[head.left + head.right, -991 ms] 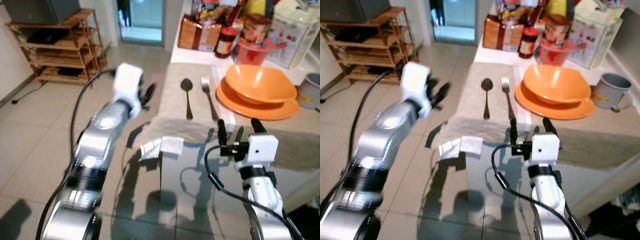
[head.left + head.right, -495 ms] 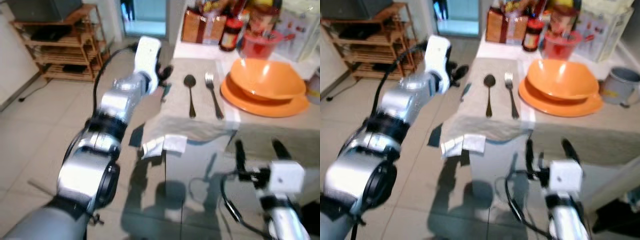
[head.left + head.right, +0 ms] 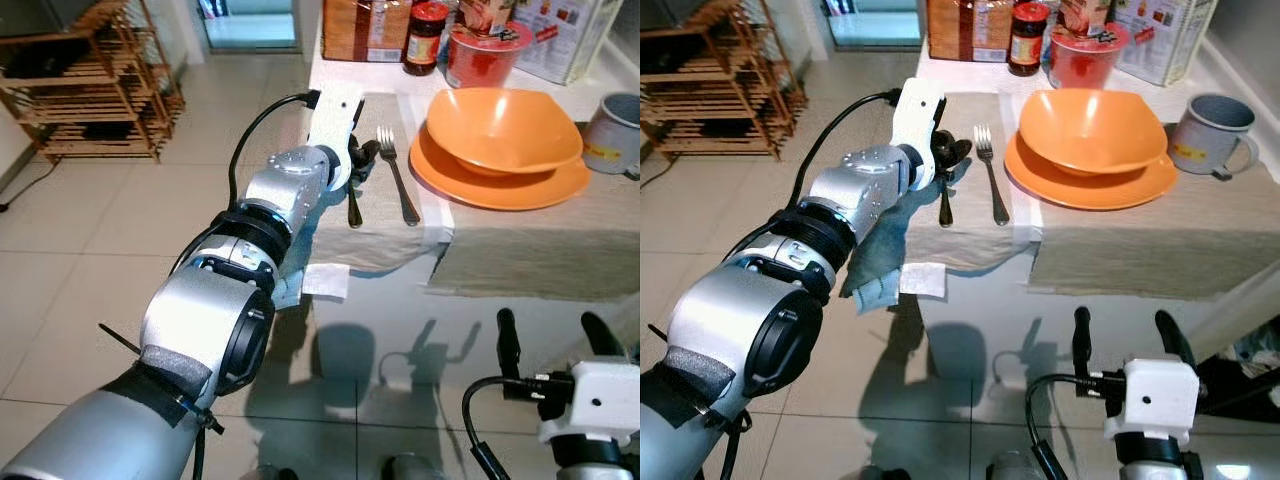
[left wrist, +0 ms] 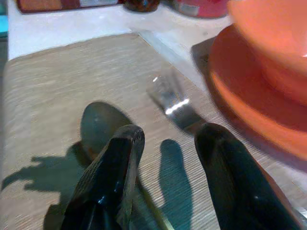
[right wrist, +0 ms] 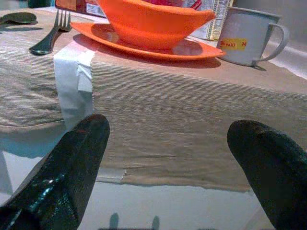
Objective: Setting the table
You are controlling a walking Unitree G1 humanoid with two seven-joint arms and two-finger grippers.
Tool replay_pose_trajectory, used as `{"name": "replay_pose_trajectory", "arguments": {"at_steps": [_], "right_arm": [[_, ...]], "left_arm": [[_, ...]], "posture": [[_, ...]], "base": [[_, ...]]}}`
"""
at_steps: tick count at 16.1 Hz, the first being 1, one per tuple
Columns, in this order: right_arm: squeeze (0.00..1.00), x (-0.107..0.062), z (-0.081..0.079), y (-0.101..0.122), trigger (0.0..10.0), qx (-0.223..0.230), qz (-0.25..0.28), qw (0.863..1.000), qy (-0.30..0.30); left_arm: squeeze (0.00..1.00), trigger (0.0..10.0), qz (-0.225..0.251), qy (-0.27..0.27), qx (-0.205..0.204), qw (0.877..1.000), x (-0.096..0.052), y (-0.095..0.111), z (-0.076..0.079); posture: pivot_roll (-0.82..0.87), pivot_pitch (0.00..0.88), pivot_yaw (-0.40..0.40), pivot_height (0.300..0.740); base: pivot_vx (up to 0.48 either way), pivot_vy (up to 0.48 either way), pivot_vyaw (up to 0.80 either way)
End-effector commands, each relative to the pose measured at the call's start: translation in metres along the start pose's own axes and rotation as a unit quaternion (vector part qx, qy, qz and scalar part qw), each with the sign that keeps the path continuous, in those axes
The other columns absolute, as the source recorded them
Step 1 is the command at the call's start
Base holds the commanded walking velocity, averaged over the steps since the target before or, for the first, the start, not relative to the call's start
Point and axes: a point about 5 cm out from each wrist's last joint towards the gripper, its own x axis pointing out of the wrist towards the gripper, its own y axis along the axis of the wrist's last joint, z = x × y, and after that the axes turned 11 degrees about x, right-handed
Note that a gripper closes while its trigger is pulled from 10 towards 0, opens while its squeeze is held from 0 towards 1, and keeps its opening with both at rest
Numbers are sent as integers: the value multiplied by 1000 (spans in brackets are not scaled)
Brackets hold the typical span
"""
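The spoon (image 4: 98,127) lies on the beige placemat (image 4: 57,81), its bowl just ahead of the left gripper (image 4: 165,143) — fingers apart, empty. The fork (image 4: 173,103) lies beside it, the orange bowl (image 3: 1090,118) and plate (image 3: 1090,185) beyond. The right gripper (image 5: 177,143) hangs low before the table, spread wide.

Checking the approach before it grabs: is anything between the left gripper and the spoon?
Nothing visible. The left gripper hovers open just above the spoon on the placemat, its bowl beside one finger. The fork lies alongside, not between.
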Motion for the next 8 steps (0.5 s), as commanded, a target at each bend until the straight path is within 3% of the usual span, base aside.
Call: {"name": "replay_pose_trajectory", "arguments": {"at_steps": [1,4,8], "right_arm": [[0,-2,0,1,10000,0,-7,1000,-2],[0,-2,-2,0,10000,3,-12,1000,1],[0,0,-7,0,10000,10,-14,1000,5]], "left_arm": [[0,10000,-6,18,20,1000,0,2,-5],[0,10000,-13,39,35,999,-1,-1,-9],[0,10000,-24,35,18,999,0,-7,-4]], "posture": [[-315,127,84,740],[-307,130,79,740],[-305,130,80,740]], "base": [[0,0,0],[0,0,0],[0,0,0]]}}
